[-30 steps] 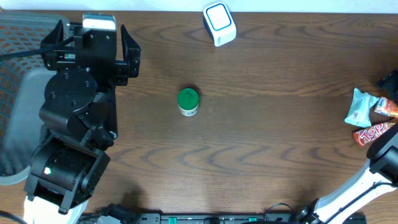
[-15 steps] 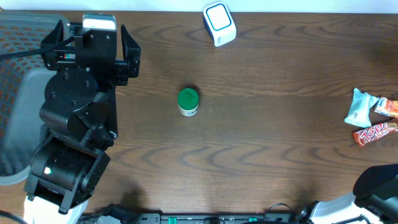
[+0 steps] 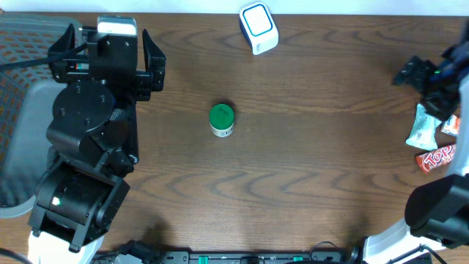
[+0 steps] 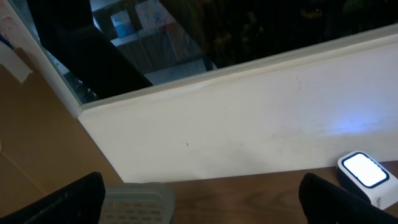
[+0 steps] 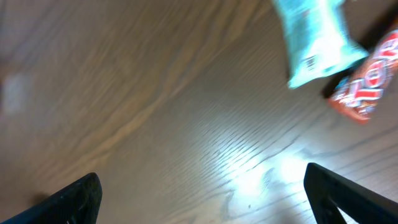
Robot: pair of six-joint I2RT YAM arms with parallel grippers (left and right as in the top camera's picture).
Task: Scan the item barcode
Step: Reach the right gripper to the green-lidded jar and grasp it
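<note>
Jar: a small jar (image 3: 221, 119) with a green lid and a white side stands lid-up near the middle of the desk (image 3: 315, 183), a little toward the left edge. Nothing touches it, and I cannot make out a barcode from here.
Scanner: the white scanner (image 3: 259, 28) sits at the far edge, about midway along it, with its blue-rimmed face lit. It is well apart from the jar.
Left pincer: the left pincer (image 4: 199, 190) is up by the far left corner, facing the pale wall (image 4: 249, 137). Its jaws are spread wide with nothing between them, and the scanner shows off to its right.
Right pincer: the right pincer (image 5: 199, 186) hangs over the right edge toward the far side, blurred from above. Its jaws are spread wide and hold nothing, with wood, the teal packet and the red bar below them.
Snacks: a teal packet (image 3: 423, 126) and a red bar (image 3: 440, 155) lie together at the right edge, just beside the right pincer. Both are well apart from the jar.
Orange packet: an orange packet (image 3: 452, 126) lies just beside the teal one, partly hidden by the arm.
</note>
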